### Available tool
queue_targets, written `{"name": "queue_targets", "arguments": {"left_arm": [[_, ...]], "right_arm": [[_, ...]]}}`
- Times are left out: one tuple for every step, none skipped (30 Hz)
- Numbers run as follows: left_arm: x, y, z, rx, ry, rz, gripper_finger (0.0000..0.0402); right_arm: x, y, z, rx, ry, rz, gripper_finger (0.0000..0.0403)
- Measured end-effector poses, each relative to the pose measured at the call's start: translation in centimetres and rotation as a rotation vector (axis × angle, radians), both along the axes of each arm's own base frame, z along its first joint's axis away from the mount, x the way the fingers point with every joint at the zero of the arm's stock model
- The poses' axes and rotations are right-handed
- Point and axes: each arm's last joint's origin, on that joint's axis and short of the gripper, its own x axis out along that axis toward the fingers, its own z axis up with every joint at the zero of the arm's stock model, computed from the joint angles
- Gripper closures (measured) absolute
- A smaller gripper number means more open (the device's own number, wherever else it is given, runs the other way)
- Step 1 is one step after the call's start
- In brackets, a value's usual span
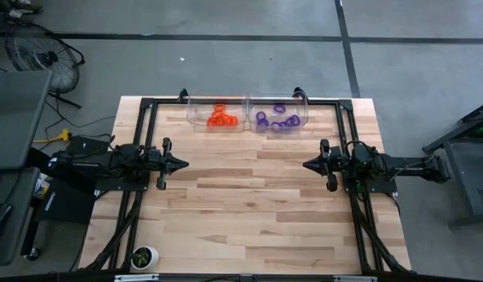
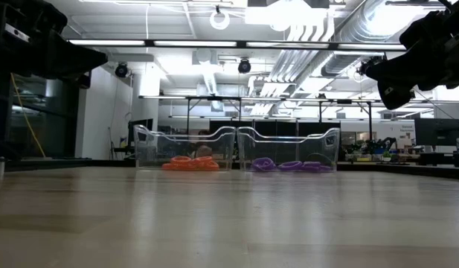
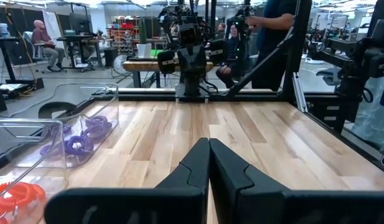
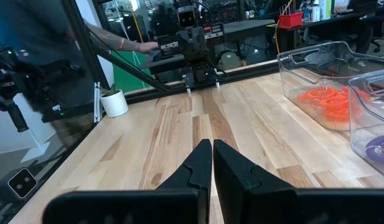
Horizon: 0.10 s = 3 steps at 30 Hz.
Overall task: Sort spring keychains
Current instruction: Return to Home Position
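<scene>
Orange-red spring keychains (image 1: 221,118) lie piled in the left clear bin (image 1: 196,116) at the table's far edge. Purple spring keychains (image 1: 276,121) lie in the right clear bin (image 1: 304,114) beside it. The low view shows the orange coils (image 2: 190,163) and the purple coils (image 2: 289,165) on the bin floors. My left gripper (image 1: 184,164) hovers shut at the table's left, pointing right, well nearer than the bins. My right gripper (image 1: 306,164) hovers shut at the table's right, pointing left. Both hold nothing; the fingers meet in each wrist view (image 3: 209,149) (image 4: 212,148).
A black frame (image 1: 144,106) runs along the table's far edge and down both sides. A small white pot with a plant (image 1: 143,257) stands at the near left corner. Bare wood (image 1: 245,204) lies between the arms. People stand beyond the table in the wrist views.
</scene>
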Motion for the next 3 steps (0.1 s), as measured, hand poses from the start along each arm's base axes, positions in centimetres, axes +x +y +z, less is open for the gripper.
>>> {"name": "queue_targets", "arguments": {"left_arm": [[0.00, 0.00, 0.00, 0.000, 0.000, 0.000, 0.0401], [0.00, 0.00, 0.00, 0.000, 0.000, 0.000, 0.0401], [0.00, 0.00, 0.00, 0.000, 0.000, 0.000, 0.0401]], "right_arm": [[0.00, 0.00, 0.00, 0.000, 0.000, 0.000, 0.0391], [0.00, 0.00, 0.00, 0.000, 0.000, 0.000, 0.0391], [0.00, 0.00, 0.00, 0.000, 0.000, 0.000, 0.0391]]}}
